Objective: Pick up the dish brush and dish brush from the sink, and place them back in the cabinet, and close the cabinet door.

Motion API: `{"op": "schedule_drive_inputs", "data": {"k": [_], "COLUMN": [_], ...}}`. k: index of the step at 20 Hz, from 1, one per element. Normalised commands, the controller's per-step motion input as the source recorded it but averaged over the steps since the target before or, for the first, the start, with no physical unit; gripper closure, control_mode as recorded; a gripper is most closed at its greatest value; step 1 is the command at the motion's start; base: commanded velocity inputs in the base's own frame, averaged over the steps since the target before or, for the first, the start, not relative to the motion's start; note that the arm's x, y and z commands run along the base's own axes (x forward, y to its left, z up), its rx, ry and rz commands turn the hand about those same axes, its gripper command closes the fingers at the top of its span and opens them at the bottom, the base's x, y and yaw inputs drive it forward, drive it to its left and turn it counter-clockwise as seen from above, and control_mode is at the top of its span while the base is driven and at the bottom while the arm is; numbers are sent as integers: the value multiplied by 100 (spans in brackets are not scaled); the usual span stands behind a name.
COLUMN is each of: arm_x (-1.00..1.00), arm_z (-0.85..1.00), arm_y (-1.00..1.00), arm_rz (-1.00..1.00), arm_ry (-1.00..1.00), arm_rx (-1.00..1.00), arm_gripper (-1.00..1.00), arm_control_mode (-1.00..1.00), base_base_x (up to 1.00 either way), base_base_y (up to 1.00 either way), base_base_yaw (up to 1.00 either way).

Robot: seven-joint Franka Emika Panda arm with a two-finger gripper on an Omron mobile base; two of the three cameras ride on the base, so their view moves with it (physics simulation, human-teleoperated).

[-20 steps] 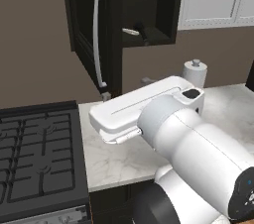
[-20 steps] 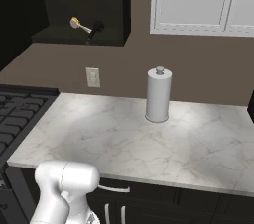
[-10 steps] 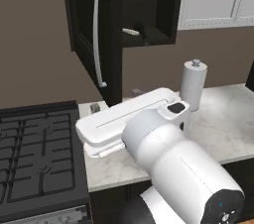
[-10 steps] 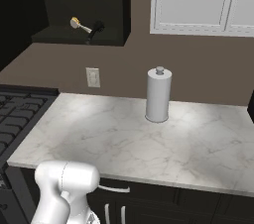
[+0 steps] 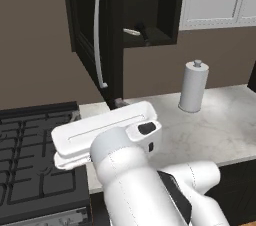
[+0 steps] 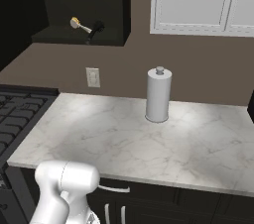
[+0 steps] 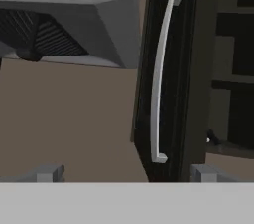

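The cabinet (image 5: 160,0) is black with a dark interior, and the cabinet door (image 5: 87,35) is black too, carrying a silver bar handle (image 5: 98,40). On the shelf lie 2 brushes: an all-black dish brush (image 6: 97,28) and a brush with a pale cream head (image 6: 75,22) and a light handle. The wall (image 6: 198,64) is dull brown, with a white outlet plate (image 6: 93,77). The counter (image 6: 129,143) is white marble veined in grey. The paper towel roll (image 6: 158,94) is pale grey-white. The wall cabinets (image 6: 203,0) are white, panelled. The stove (image 5: 30,160) is black. The range hood (image 7: 64,15) is grey, with a dark grille. The claw (image 7: 126,172) has grey tips.
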Motion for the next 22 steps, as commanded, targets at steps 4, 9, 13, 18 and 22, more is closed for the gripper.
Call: {"op": "schedule_drive_inputs", "data": {"k": [4, 9, 13, 18, 22], "arm_x": [14, 23, 21, 27, 33], "arm_z": [0, 0, 0, 0, -1], "arm_y": [1, 0, 0, 0, 0], "arm_rz": [-20, -20, -19, -17, -15], "arm_ry": [-7, -5, -5, -4, -3], "arm_rx": [0, 1, 1, 1, 2], "arm_gripper": [-100, -100, -100, -100, -100], "arm_control_mode": [-100, -100, -100, -100, -100], "base_base_x": [0, 0, 0, 0, 0], "base_base_y": [0, 0, 0, 0, 0], "base_base_yaw": [0, 0, 0, 0, 0]}}
